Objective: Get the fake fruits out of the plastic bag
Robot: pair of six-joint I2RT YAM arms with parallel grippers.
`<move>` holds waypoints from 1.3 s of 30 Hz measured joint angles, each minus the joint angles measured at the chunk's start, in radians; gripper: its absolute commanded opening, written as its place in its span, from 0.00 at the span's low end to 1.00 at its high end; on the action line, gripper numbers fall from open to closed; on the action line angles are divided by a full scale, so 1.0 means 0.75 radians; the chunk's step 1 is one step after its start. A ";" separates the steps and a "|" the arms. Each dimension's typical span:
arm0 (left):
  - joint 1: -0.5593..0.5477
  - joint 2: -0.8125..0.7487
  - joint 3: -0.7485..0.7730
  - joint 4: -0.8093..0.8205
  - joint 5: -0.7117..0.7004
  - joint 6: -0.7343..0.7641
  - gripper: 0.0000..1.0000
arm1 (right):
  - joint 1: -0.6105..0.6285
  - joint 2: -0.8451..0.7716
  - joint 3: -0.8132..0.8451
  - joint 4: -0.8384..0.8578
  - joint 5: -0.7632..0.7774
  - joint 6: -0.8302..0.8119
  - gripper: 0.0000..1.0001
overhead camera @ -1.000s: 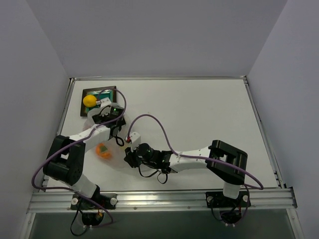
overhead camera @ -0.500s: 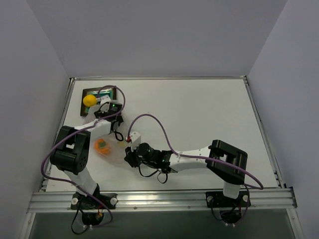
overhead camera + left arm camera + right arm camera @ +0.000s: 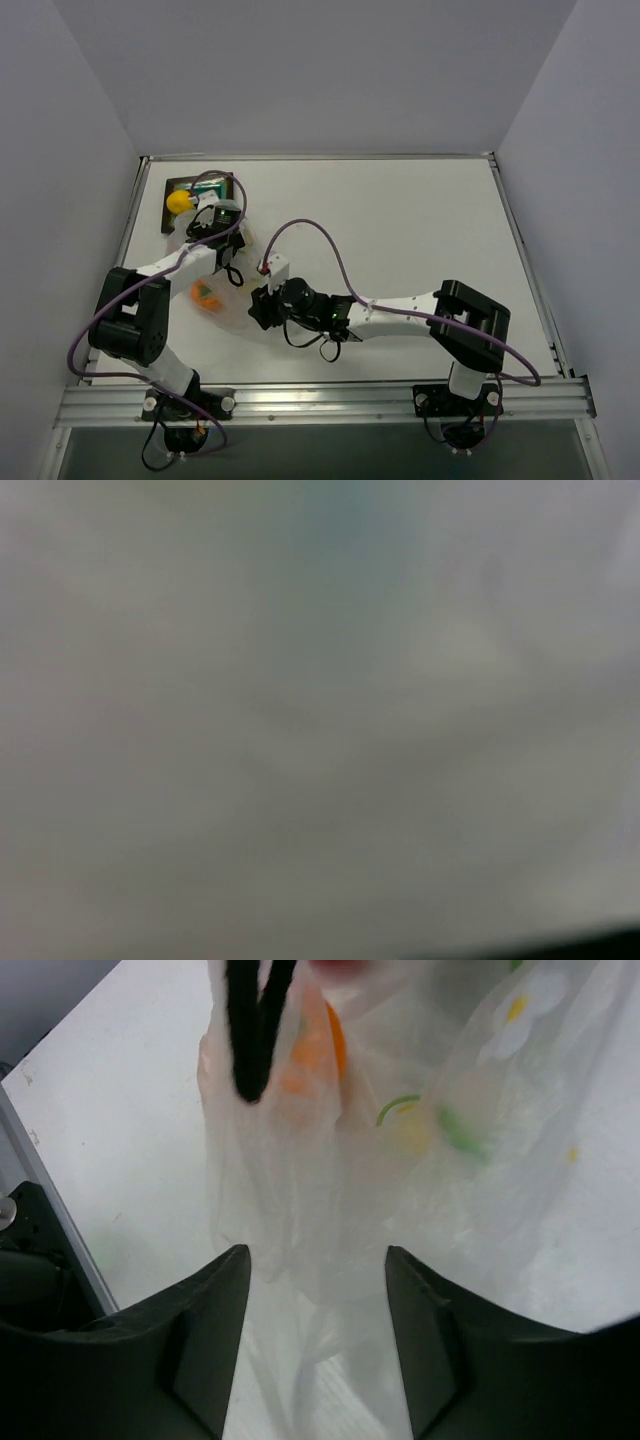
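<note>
The clear crinkled plastic bag (image 3: 232, 296) lies at the table's left, between my two arms. An orange fruit (image 3: 205, 294) shows through it, seen close in the right wrist view as the orange fruit (image 3: 322, 1048) behind the film. The yellow fruit (image 3: 179, 201) rests outside the bag on a dark tray. My right gripper (image 3: 317, 1255) is open, with a loose twist of the plastic bag (image 3: 330, 1210) between its fingers. My left gripper (image 3: 215, 228) is at the bag's far end, its fingers hidden. The left wrist view is only blurred whitish film.
The dark-framed tray (image 3: 186, 182) with a teal centre sits at the far left corner. A black cable loop (image 3: 255, 1030) hangs in front of the bag. Purple cables arch over both arms. Grey walls close the table on three sides.
My right gripper has opened and let go of the bag, and its wrist has shifted a little up the table. My left gripper has barely moved, its wrist still just right of the tray.
</note>
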 measured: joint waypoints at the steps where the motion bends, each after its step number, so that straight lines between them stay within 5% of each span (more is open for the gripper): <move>1: -0.003 -0.013 -0.001 -0.034 0.019 -0.005 0.10 | -0.008 -0.016 0.000 -0.003 0.002 0.004 0.60; 8: -0.022 -0.265 -0.068 -0.204 0.161 -0.046 0.09 | -0.147 -0.104 0.000 -0.021 -0.015 0.003 0.65; 11: -0.025 -0.359 -0.084 -0.272 0.213 -0.049 0.09 | -0.248 -0.096 0.036 -0.054 -0.050 -0.005 0.78; 21: -0.025 -0.431 -0.091 -0.391 0.343 -0.049 0.09 | -0.390 0.207 0.399 -0.170 -0.398 -0.154 0.85; 29: -0.026 -0.433 -0.112 -0.417 0.391 -0.058 0.17 | -0.418 0.316 0.443 -0.183 -0.487 -0.165 0.57; 31: -0.026 -0.433 -0.124 -0.419 0.396 -0.064 0.23 | -0.442 0.348 0.455 -0.181 -0.488 -0.167 0.32; 33: -0.032 -0.433 -0.147 -0.429 0.397 -0.072 0.34 | -0.462 0.386 0.470 -0.179 -0.490 -0.152 0.13; 34: -0.036 -0.433 -0.161 -0.435 0.397 -0.074 0.54 | -0.469 0.409 0.475 -0.173 -0.491 -0.141 0.08; 37: -0.051 -0.433 -0.200 -0.461 0.394 -0.078 0.79 | -0.485 0.447 0.475 -0.169 -0.490 -0.124 0.00; 39: -0.063 -0.437 -0.219 -0.474 0.391 -0.084 0.83 | -0.486 0.449 0.464 -0.164 -0.487 -0.108 0.00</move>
